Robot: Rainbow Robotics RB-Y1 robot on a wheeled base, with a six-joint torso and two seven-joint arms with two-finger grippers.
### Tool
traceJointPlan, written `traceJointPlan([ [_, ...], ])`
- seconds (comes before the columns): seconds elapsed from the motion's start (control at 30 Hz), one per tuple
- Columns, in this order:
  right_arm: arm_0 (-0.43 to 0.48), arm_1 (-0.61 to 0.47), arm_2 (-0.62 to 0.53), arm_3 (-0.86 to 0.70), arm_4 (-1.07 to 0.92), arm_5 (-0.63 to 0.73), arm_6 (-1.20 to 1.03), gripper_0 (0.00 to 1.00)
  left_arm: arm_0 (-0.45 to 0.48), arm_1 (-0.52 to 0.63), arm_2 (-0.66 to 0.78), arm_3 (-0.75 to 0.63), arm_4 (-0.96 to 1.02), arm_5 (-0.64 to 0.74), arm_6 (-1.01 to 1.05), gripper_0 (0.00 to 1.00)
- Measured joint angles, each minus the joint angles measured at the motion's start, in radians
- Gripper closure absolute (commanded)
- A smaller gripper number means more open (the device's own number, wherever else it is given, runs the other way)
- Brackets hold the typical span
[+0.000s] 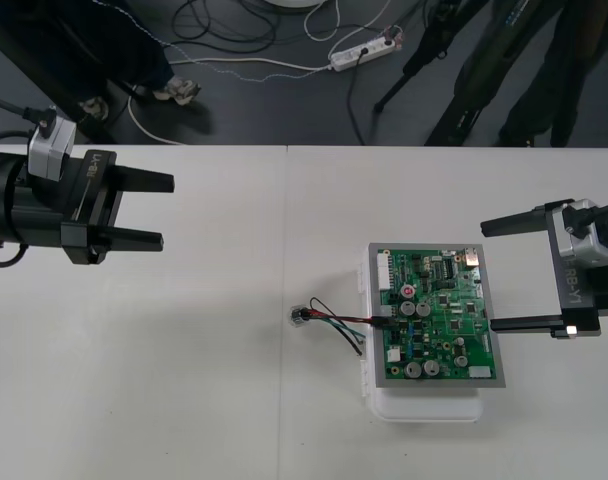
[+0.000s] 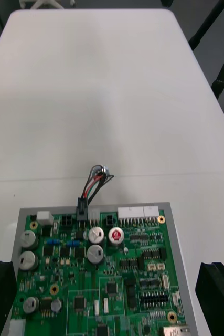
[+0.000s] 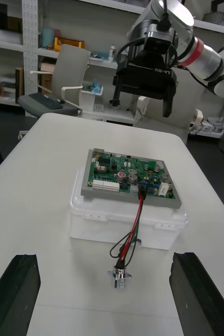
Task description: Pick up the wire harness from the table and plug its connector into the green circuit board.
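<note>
Left gripper (image 1: 167, 211): at the table's left side, well apart from the board, 2 fingers (image 3: 20, 294) part open with nothing between them. Still moving; nothing near it calls for a grasp.

Wire harness (image 1: 344, 322): lies between the left gripper and the board, far nearer the board. Its round metal socket (image 1: 300, 316) rests flat on the table (image 1: 184, 380), just off the board's left edge. The red, black and green wires (image 3: 138, 220) rise from it in a slack loop up to the board's edge, so there is no pull on the joint.

Black plug (image 2: 82, 210): seated upright in a connector on the edge of the green circuit board (image 1: 434, 320), which sits raised on its white base (image 1: 424, 405).

Right gripper (image 1: 487, 276): over the board's right side, fingers (image 2: 216, 294) released and well apart, holding nothing, away from the plug.

Judgement: insertion looks done. Both claws stand clear, and the harness holds its place by the plug alone.
</note>
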Motion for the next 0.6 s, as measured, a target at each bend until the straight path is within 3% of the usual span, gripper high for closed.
traceJointPlan([
  [0.33,-0.023,0.03,-0.027,0.0,-0.064,0.0,0.0,0.0,0.071,0.002,0.109,-0.238,-0.097,-0.005,0.039,0.27],
  [0.6,-0.051,0.03,-0.032,0.011,-0.122,0.0,0.0,0.0,0.113,0.002,0.157,-0.376,-0.151,-0.006,0.251,0.26],
])
